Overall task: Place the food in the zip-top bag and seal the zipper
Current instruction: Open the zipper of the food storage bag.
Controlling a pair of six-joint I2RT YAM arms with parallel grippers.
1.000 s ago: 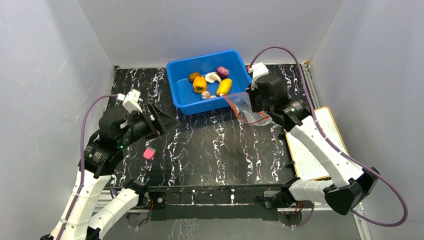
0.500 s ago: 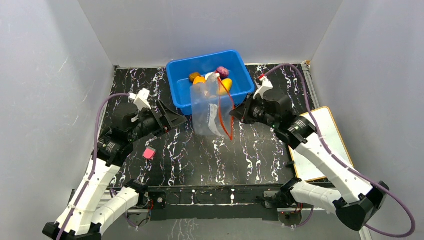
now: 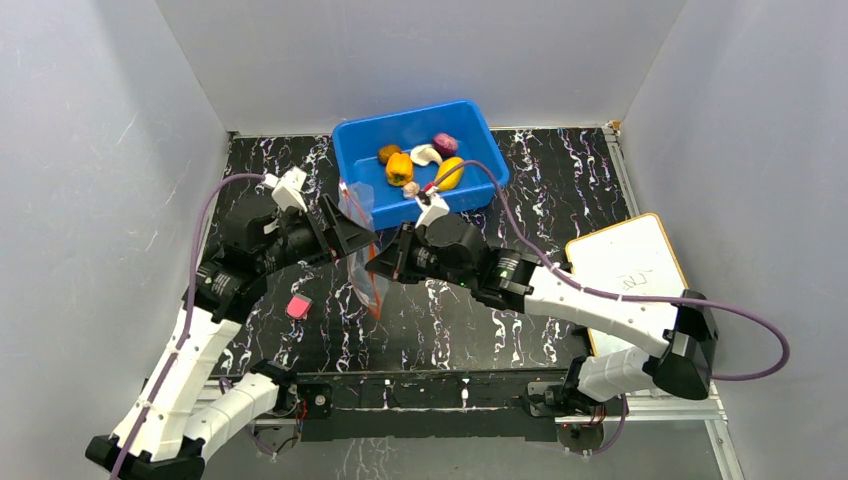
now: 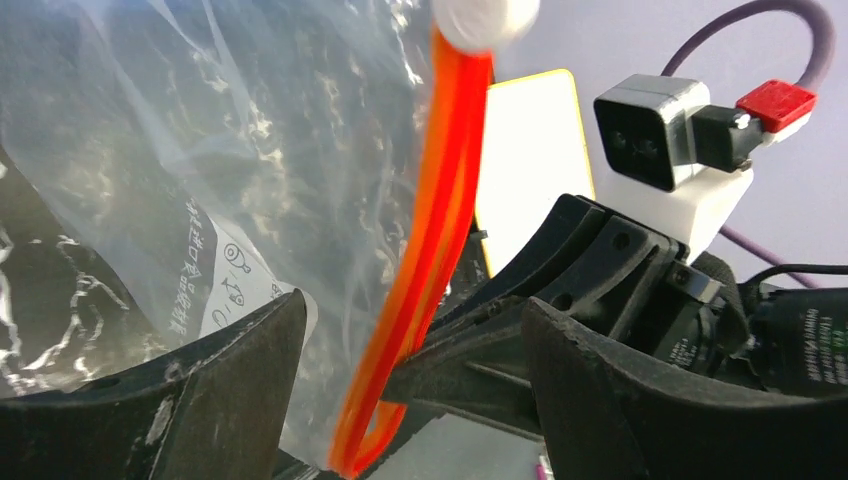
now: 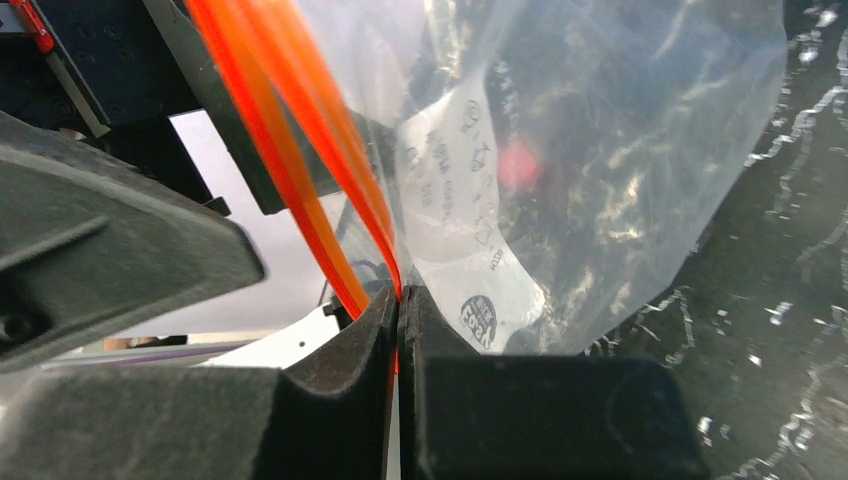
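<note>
Bag has swung off the blue bin to its near-left, carried by the right gripper to the left gripper. Top: food all in bin. Left wrist: jaws apart, straddling the zipper, no grip. Right wrist: jaws clamped on zipper. Step looks like opening the mouth; next, left pinches one lip only.

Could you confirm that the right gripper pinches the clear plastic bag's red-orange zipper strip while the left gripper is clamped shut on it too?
Not quite: the left wrist view shows the left gripper open, its fingers apart on either side of the red-orange zipper strip. The right gripper does pinch the clear plastic bag there.
</note>
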